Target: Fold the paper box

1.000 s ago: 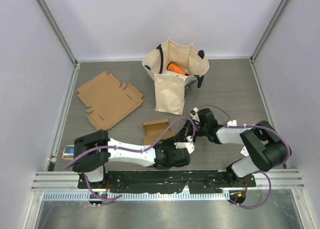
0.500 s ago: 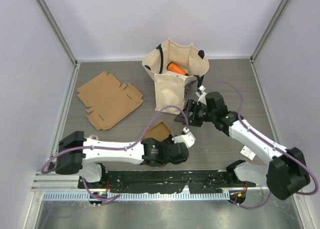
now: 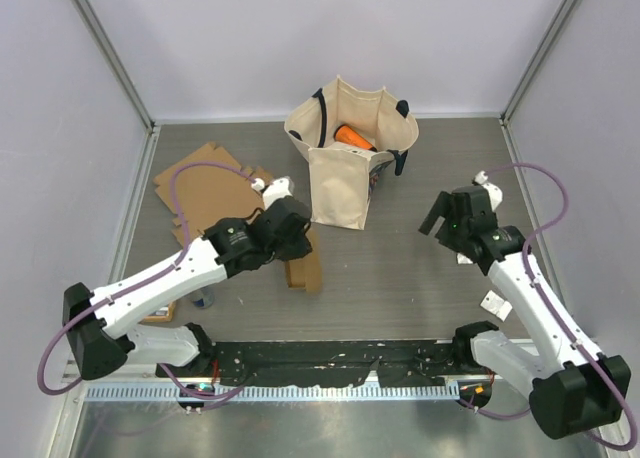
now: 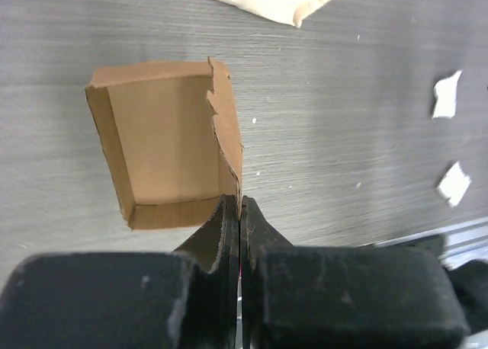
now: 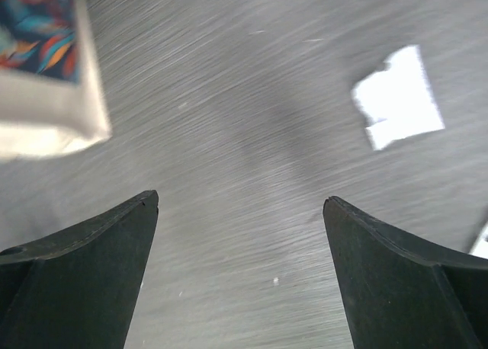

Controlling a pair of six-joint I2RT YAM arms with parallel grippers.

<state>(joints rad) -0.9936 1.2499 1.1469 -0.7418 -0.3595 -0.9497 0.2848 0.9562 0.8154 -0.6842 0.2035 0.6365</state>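
Grey wood-grain table (image 3: 430,278), walled on three sides, seen from above and from both wrists. My left gripper (image 4: 239,212) is clamped on one side wall of the box (image 4: 168,143), with only the cardboard edge between its fingers. The box is a small brown tray with its walls raised and its hollow turned toward the left wrist camera. From above it lies left of centre, just in front of the bag (image 3: 345,168) and under my left wrist. Whether it clears the table I cannot tell. My right gripper (image 5: 240,200) stands wide apart over bare table on the right, holding nothing, well away from the box. A white scrap (image 5: 398,97) lies beyond its fingers. A flat cardboard sheet (image 3: 205,193) lies at far left, partly under my left arm. The bag stands upright with an orange object (image 3: 352,136) inside.
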